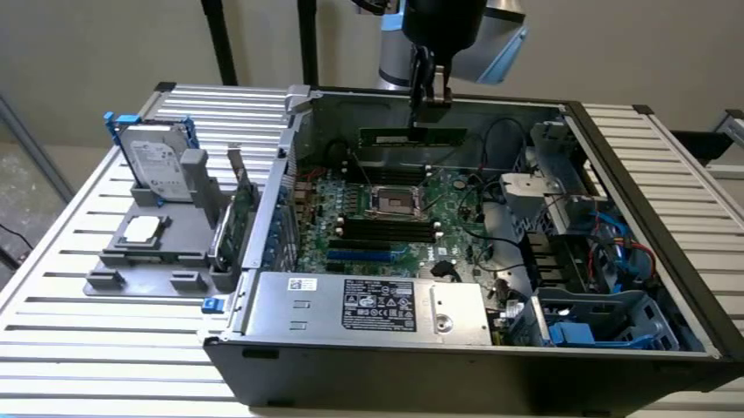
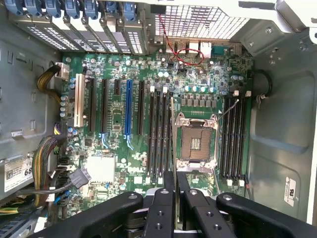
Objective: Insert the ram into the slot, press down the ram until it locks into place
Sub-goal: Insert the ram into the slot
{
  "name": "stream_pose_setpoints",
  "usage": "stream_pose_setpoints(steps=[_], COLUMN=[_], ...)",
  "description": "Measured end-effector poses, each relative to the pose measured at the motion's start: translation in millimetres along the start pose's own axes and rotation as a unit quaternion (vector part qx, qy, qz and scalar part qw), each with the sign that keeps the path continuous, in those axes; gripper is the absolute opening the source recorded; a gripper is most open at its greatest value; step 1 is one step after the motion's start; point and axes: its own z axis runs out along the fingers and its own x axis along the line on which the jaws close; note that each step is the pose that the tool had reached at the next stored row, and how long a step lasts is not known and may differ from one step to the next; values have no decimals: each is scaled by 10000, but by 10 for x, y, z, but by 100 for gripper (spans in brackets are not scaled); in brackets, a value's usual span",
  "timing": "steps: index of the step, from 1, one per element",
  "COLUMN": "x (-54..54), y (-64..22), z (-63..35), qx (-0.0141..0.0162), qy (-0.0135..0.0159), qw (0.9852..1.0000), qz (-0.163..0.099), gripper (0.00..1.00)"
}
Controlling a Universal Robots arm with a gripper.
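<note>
My gripper (image 1: pixel 428 101) hangs over the back of the open computer case, shut on the ram (image 1: pixel 413 136), a thin green stick held level above the motherboard (image 1: pixel 448 239). In the wrist view the black fingers (image 2: pixel 161 208) press together, and the ram (image 2: pixel 172 134) shows edge-on as a thin line running out from them. It lines up beside one bank of long black slots (image 2: pixel 158 134), next to the CPU socket (image 2: pixel 195 141). A second bank of black slots (image 2: pixel 233 139) lies on the socket's other side. In the exterior view, black slots (image 1: pixel 378 229) lie well below the ram.
A silver power supply (image 1: pixel 366 305) fills the case front, with drive cages (image 1: pixel 605 318) at the exterior view's right. Outside the case at the left stand a grey fixture (image 1: pixel 145 252) with a hard drive (image 1: pixel 157 165) and an upright green card (image 1: pixel 239 218). A blue slot (image 2: pixel 129 114) runs beside the black ones.
</note>
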Motion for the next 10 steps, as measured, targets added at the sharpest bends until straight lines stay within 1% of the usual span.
stream_pose_setpoints(steps=[4, 5, 10], x=[1, 1, 15], y=[0, 2, 42], z=[31, 47, 113], qx=[5, 6, 5], qy=[-12, -11, 1], qw=[9995, 9993, 9990], qz=[321, 382, 439], gripper=[14, 14, 14])
